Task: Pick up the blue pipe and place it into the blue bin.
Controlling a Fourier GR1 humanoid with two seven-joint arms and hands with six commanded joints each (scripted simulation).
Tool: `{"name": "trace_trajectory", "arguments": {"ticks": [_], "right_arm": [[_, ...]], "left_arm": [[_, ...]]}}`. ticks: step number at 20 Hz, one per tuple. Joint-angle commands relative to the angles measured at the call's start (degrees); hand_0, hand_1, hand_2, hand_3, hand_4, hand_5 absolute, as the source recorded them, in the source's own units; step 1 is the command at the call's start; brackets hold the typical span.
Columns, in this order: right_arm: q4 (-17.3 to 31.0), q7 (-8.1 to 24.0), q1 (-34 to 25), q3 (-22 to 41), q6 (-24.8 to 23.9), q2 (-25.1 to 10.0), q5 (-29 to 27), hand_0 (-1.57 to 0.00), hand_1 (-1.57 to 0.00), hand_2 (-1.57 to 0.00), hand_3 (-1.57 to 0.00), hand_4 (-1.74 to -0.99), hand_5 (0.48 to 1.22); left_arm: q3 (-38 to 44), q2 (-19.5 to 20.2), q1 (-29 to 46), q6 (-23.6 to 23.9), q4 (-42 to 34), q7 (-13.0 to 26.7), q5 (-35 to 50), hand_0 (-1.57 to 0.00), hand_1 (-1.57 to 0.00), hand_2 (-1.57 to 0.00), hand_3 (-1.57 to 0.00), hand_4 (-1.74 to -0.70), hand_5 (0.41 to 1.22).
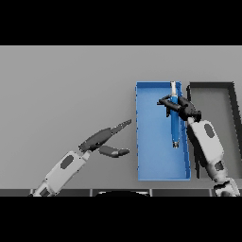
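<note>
Right hand [183,108] hides mid blue pipe [175,127]; grip unclear

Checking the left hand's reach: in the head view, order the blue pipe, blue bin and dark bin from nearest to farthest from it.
From the left hand:
1. blue bin, just to its right.
2. blue pipe, along the bin's right side, in the right hand.
3. dark bin, far right.

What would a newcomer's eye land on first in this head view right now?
First the bright blue bin, right of centre on the grey table, with the blue pipe lying lengthwise along its right side. The right hand has its fingers curled round the pipe's upper part. Beside it sits a dark bin, and the left hand hovers open, left of the blue bin.
</note>
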Motion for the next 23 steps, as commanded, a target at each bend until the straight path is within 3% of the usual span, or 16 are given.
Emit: {"name": "trace_trajectory", "arguments": {"ticks": [1, 3, 4, 8, 14, 19, 23], "right_arm": [[1.4, 0.0, -0.9, 3.6, -1.6, -1.4, -4.5, -0.94, -0.88, -0.85, -0.52, -1.404, 1.159], [1.5, 0.0, -2.8, 11.5, -4.2, -5.8, -13.3, -0.60, -0.57, -0.55, -0.33, -1.302, 1.182], [-0.3, 0.0, -3.4, 13.8, -2.8, -7.6, -14.3, -0.48, -0.45, -0.44, -0.26, -1.264, 1.139], [-5.7, 0.0, -4.2, 18.8, 0.3, -11.7, -9.5, -0.20, -0.18, -0.18, -0.11, -1.199, 0.967], [-7.4, 0.0, -4.6, 21.1, -1.0, -12.6, -8.4, -0.06, -0.05, -0.05, -0.03, -1.188, 0.818], [-7.2, -0.9, -4.2, 21.4, -1.2, -12.4, -7.9, -0.02, -0.01, -0.01, -0.01, -1.186, 0.774], [-7.4, -0.4, -5.1, 21.6, -0.8, -12.5, -7.7, -0.02, -0.01, -0.01, -0.01, -1.186, 0.769]], "left_arm": [[-0.5, 0.1, 0.7, 0.0, -0.5, -0.8, -0.3, 0.00, 0.00, 0.00, 0.00, -0.83, 0.476], [0.0, 0.3, 0.4, 0.0, -0.1, -0.8, -0.1, 0.00, 0.00, 0.00, 0.00, -0.83, 0.476], [0.0, 0.6, 0.7, 0.1, -0.7, -0.7, -0.1, 0.00, 0.00, 0.00, 0.00, -0.83, 0.477], [-0.4, 0.3, 0.9, 0.5, -1.2, -0.2, -0.2, 0.00, 0.00, 0.00, 0.00, -0.83, 0.475], [-0.3, 0.3, 0.7, 0.4, -0.6, -0.3, -0.4, 0.00, 0.00, 0.00, 0.00, -0.83, 0.471], [-0.3, 1.7, 1.5, 0.2, -2.2, -0.6, -0.3, 0.00, 0.00, 0.00, 0.00, -0.83, 0.471], [-0.4, 0.1, 0.5, 1.1, -0.8, 0.7, -0.9, 0.00, 0.00, 0.00, 0.00, -0.83, 0.474]]}}
